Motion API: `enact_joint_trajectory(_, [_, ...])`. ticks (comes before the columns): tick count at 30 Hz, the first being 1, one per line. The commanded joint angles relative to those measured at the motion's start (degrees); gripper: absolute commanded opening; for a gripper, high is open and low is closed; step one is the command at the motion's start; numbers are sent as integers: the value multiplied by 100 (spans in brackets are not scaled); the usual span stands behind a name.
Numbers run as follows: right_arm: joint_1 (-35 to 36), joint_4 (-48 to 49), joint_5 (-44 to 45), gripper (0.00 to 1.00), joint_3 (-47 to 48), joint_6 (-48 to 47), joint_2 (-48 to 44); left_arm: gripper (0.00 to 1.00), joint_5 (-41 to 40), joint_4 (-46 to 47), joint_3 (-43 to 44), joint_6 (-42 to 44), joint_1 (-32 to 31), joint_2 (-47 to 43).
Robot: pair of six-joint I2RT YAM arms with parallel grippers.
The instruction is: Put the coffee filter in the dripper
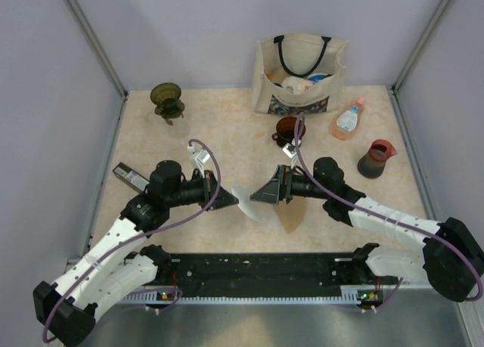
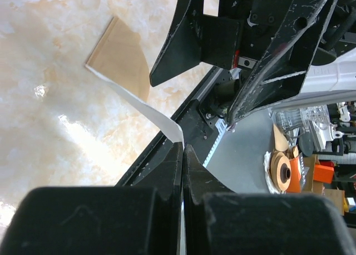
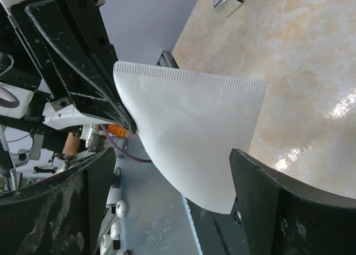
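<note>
My left gripper (image 1: 233,202) is shut on the edge of a white paper coffee filter (image 1: 249,209) and holds it above the table's front middle. In the left wrist view the filter (image 2: 146,106) runs edge-on out of the closed jaws (image 2: 183,148). My right gripper (image 1: 257,196) is open and faces the filter from the right. In the right wrist view the filter (image 3: 189,127) hangs between the spread fingers (image 3: 283,210) without touching them. An olive-green dripper (image 1: 166,97) stands at the far left. A red-brown dripper-like cup (image 1: 287,128) stands behind the right gripper.
A brown filter (image 1: 292,215) lies flat on the table under the right arm, also in the left wrist view (image 2: 122,58). A tote bag (image 1: 299,79), a peach bottle (image 1: 348,120) and a dark pitcher (image 1: 376,159) stand at the back right. A black bar (image 1: 130,175) lies left.
</note>
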Motion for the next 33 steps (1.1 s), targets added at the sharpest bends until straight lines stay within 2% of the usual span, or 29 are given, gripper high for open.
enact_joint_trajectory(1, [58, 313, -62, 84, 219, -6, -81, 0, 37, 182, 219, 66, -31, -33])
enact_joint_trajectory(3, [102, -55, 43, 84, 281, -565, -81, 0, -41, 173, 271, 49, -31, -15])
enact_joint_trajectory(4, [111, -579, 122, 84, 368, -917, -124, 0, -68, 156, 280, 49, -23, -15])
enact_joint_trajectory(6, [286, -1389, 359, 84, 474, -2075, -361, 0, -156, 95, 368, -30, -31, 11])
enact_joint_trajectory(9, [620, -2182, 1386, 85, 545, -3133, -835, 0, -340, -125, 491, -153, -23, 46])
enact_joint_trajectory(14, [770, -2201, 1871, 85, 194, -4039, -1451, 0, -744, -644, 711, -338, -23, 117])
enact_joint_trajectory(17, [1129, -2044, 2266, 85, 9, -4435, -1592, 0, -885, -776, 790, -496, -23, 143])
enact_joint_trajectory(22, [1903, -1859, 3460, 85, 88, -5130, -1277, 0, -973, -943, 913, -751, -31, 248])
enact_joint_trajectory(28, [2194, -1744, 4736, 83, 184, -5482, -881, 0, -956, -1057, 948, -865, -31, 292])
enact_joint_trajectory(33, [2273, -1683, 4729, 83, 220, -5570, -705, 0, -1000, -1136, 1018, -962, -32, 319])
